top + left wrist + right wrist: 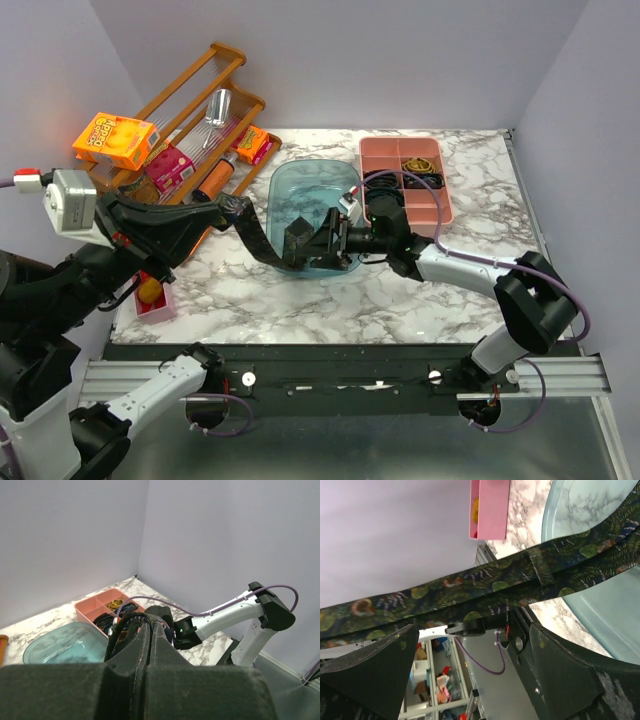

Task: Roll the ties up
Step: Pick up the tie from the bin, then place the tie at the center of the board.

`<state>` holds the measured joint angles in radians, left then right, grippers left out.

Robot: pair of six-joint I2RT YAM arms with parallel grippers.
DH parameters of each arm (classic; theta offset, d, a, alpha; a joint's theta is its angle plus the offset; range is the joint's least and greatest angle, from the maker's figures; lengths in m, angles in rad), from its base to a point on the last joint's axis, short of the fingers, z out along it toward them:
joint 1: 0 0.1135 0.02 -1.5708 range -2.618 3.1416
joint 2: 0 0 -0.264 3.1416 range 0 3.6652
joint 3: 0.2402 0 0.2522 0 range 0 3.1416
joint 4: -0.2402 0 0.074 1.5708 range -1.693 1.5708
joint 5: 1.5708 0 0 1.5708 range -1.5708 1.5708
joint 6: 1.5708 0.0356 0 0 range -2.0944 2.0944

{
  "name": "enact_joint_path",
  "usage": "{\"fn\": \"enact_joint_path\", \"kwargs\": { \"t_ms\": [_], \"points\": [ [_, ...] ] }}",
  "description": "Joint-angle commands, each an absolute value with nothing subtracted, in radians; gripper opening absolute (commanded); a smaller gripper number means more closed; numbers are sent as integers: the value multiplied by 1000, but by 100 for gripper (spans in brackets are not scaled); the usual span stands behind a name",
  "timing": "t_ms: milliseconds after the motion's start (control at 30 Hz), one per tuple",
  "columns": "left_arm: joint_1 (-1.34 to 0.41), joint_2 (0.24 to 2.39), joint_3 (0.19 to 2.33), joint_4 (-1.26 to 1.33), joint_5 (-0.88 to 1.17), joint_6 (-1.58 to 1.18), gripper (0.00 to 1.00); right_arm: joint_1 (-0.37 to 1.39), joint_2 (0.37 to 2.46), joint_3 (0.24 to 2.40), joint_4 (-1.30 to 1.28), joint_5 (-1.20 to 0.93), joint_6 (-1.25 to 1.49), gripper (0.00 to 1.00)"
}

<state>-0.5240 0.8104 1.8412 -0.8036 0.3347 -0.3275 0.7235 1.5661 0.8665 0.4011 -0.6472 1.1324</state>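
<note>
1 tie [256,232] spans between your 2 arms, over the teal bin [310,180] at the desk's centre. Your left gripper [230,207], raised near the left edge, pinches its end. Your right gripper [318,243], stretched low over the bin, gapes wide, with the band crossing just off its fingertips.

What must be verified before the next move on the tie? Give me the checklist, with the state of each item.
1. Left gripper clamped on the tie: ok. Its fingers are shut and fabric comes out between them.
2. Right gripper open to take the tie: ok. Its fingers are apart and the tie crosses just off their tips.
3. Tie free of twist between the grippers: cannot tell. It bends in the top view.
4. Tie clear of the teal bin: cannot tell. It hangs over the bin, but contact does not show.
5. Roll begun: cannot tell. A dark bunch of fabric sits at the right gripper in the top view.
</note>
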Motion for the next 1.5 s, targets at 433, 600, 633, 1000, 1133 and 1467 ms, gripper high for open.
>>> {"fn": "enact_joint_path", "kwargs": {
  "t_ms": [433, 600, 633, 1000, 1133, 1467],
  "points": [
    [-526, 753, 1899, -808, 419, -272, 0, 810, 1591, 793, 515, -700, 1391, 100],
    [-526, 752, 1882, -778, 475, -276, 0, 831, 1618, 779, 541, -674, 1443, 100],
    [-526, 749, 1882, -773, 480, -276, 0, 837, 1621, 773, 551, -667, 1454, 100],
    [-526, 710, 1862, -739, 520, -273, 0, 842, 1684, 744, 675, -600, 1572, 100],
    [-526, 703, 1856, -727, 535, -276, 0, 841, 1701, 742, 707, -594, 1600, 100],
    [-526, 692, 1830, -664, 584, -296, 0, 844, 1740, 782, 713, -574, 1626, 100]
  ]
}}
